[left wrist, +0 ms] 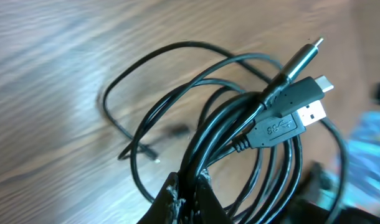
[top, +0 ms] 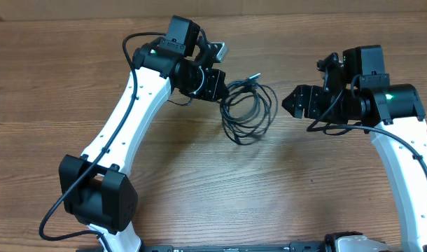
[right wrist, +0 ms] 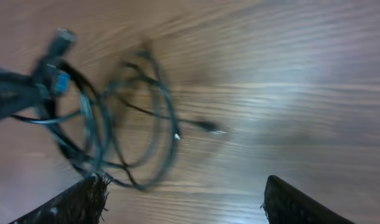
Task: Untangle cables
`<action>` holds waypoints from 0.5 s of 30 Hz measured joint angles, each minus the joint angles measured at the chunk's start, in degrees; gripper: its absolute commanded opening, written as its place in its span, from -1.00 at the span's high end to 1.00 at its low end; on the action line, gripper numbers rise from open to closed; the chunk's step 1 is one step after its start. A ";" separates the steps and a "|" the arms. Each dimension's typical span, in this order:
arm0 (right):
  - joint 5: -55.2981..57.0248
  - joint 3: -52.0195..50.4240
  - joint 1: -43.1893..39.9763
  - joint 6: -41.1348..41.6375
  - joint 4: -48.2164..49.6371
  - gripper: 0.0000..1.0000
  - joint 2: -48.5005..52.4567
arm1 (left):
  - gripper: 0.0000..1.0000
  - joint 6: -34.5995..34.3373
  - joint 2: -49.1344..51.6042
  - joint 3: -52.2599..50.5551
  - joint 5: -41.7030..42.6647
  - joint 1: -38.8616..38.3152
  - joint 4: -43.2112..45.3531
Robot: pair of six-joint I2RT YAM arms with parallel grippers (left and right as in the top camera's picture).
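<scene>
Left hand [left wrist: 187,185] on cables [left wrist: 240,124], wooden table [left wrist: 53,56]

Wooden table [top: 269,182], looped black cables [top: 248,112]

The table [top: 199,189] is smooth wood with a soft sheen. The cables [left wrist: 205,134] have glossy black plastic sheaths and bright metal plug tips. The pads of the left end effector [left wrist: 189,190] look rough and matt.

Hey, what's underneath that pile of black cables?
Bare wooden table shows through the loops of the cables. Where strands overlap and where the left gripper pinches them, the surface beneath is covered.
</scene>
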 measured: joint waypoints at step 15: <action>-4.33 0.00 5.38 -1.09 3.78 0.90 2.64 | 0.92 0.35 0.00 0.00 13.25 -1.73 6.32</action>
